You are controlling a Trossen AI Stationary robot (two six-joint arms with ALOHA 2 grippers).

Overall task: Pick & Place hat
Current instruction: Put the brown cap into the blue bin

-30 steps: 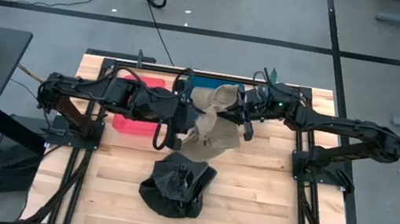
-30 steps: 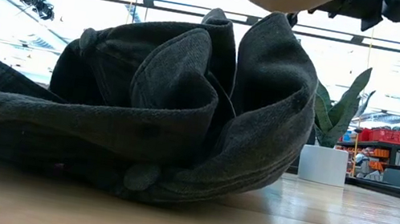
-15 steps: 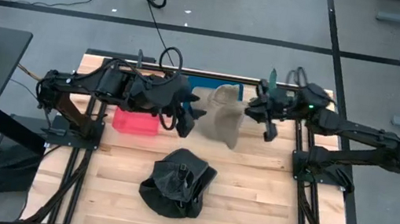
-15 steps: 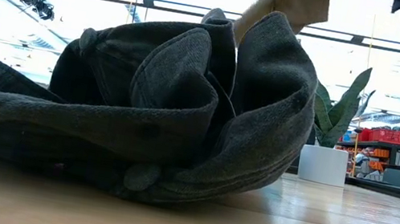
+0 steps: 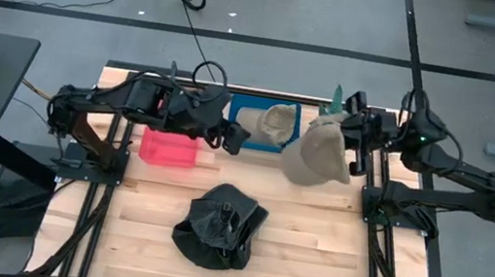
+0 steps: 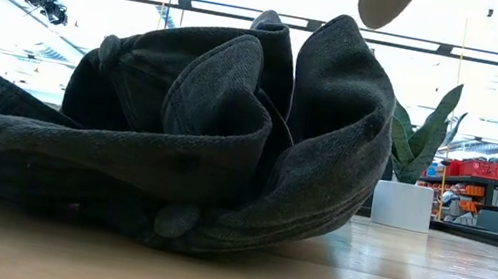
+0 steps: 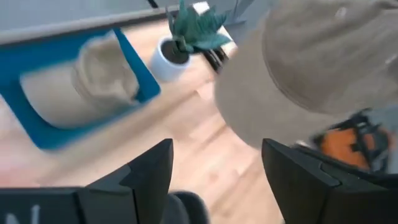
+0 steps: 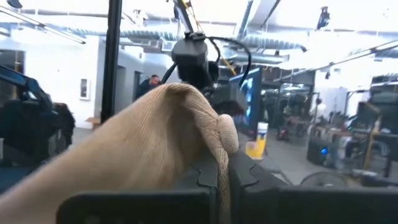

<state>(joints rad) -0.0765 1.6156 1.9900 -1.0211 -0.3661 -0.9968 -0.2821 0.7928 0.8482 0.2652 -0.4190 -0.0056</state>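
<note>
My right gripper [image 5: 352, 152] is shut on a beige cloth hat [image 5: 316, 157] held above the table's far right part; the hat's lower rim shows at the top of the low view [image 6: 384, 0]. My left gripper [image 5: 233, 137] is open and empty beside a blue bin [image 5: 235, 109], its fingers apart in the left wrist view [image 7: 217, 180]. A second beige hat [image 5: 270, 120] lies in the blue bin. A dark grey hat [image 5: 220, 225] lies crumpled on the table near the front. My right gripper pinches a thin edge of the beige hat's cloth [image 8: 219, 140] between its two fingers. The fingers come about level from the table's right side. The hat hangs beside and below the fingers, lifted clear of the table.
A red bin [image 5: 167, 149] stands left of the blue bin. A small potted plant [image 5: 337, 99] stands at the far edge, close to the held hat. The dark hat fills most of the low view [image 6: 180, 128]. Bare wood lies right of the dark hat.
The beige hat was held between both grippers over the table's middle. My left gripper is now clear of it and has stayed near the table's middle. My right gripper has carried the hat toward the table's right edge, past the blue bin; it hangs from that gripper alone.
</note>
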